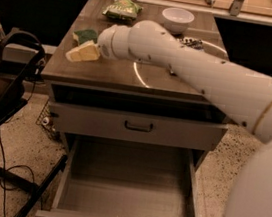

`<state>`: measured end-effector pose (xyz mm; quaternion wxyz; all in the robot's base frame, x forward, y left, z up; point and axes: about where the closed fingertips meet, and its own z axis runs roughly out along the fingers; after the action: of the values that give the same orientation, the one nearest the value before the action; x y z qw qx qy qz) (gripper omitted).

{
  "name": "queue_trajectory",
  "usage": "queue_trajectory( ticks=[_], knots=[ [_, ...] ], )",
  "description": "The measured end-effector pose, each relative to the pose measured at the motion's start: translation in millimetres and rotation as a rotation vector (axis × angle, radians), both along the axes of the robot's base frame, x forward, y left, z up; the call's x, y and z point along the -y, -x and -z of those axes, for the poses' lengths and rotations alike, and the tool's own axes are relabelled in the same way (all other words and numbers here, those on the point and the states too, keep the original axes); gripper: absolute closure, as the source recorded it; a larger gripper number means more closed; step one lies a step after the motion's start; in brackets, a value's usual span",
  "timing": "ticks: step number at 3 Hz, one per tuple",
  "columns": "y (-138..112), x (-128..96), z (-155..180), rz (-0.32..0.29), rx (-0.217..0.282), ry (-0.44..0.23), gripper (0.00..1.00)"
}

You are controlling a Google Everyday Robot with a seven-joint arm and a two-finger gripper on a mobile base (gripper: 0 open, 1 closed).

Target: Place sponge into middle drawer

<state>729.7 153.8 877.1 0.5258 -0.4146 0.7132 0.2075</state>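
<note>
- The sponge [85, 35] lies at the countertop's [125, 77] left, just behind the gripper [78, 54]; whether that is released or clenched, you cannot tell.
- Expect light, soft foam: pinch across its narrow sides, gently.

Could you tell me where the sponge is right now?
In the camera view, the sponge lies on the left side of the cabinet top, just behind the gripper, with the snack bag farther back.
</note>
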Motion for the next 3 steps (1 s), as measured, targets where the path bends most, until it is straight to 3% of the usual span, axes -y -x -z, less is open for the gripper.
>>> queue_trajectory(
  ticks=[1,2,3],
  knots=[
    [-21.8,-32.8,16.5,-0.018,0.002,-0.046,0.0],
    [-37.3,-57.2,46.8,-0.032,-0.018,-0.084,0.26],
    [-40.6,-57.8,51.6,-0.03,-0.024,-0.087,0.48]
  ],
)
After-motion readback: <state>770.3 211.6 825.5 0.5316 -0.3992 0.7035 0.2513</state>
